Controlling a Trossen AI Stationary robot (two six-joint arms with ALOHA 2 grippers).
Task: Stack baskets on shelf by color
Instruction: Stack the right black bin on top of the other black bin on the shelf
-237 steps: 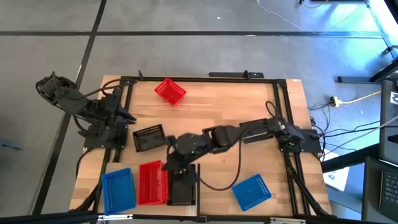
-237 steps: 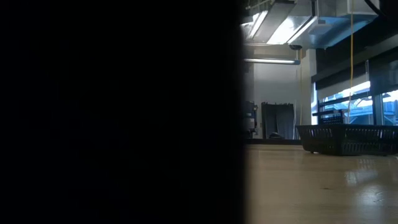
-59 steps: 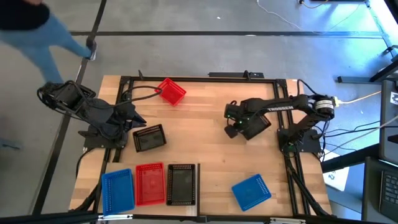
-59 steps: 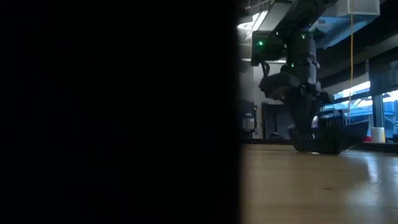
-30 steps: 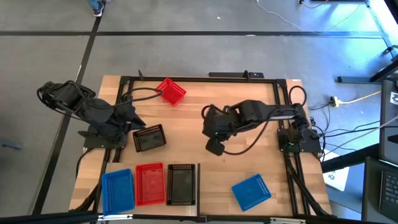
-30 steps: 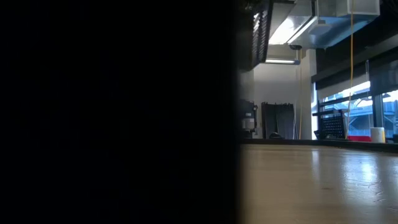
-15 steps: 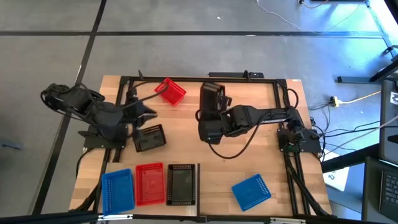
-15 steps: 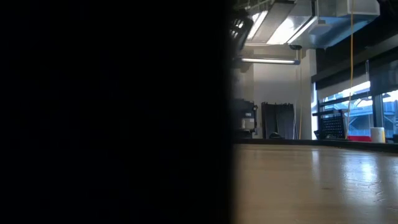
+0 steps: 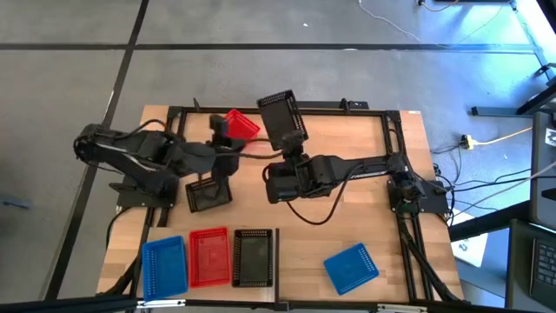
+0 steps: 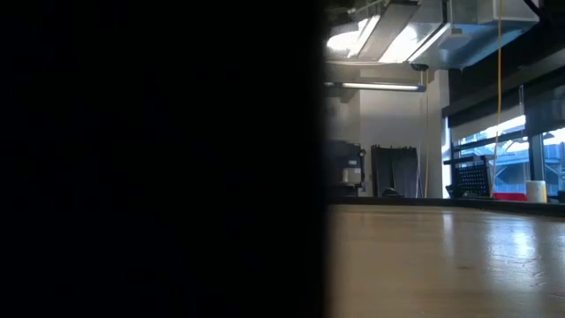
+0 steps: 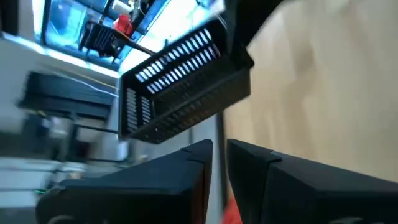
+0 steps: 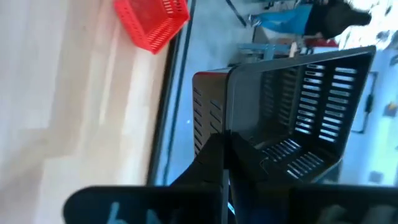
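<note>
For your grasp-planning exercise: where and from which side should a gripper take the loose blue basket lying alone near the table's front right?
Grip one long wall of the blue basket, coming straight down from above. It lies flat with its open side up and stands apart from the others, so the rim is free all round. One finger would probably go inside the wall and one outside. It lies skewed, so the wrist should turn to match.

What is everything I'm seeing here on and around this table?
Black baskets: three; one lifted at the far edge, one at mid-left, one in the near row.
Red baskets: two; far edge, near row.
Blue baskets: two; near-left corner, loose at near right.
Table: one, wood planks, black frame.
Right end effector: shut on the lifted black basket.
Left end effector: by the far red basket.
</note>
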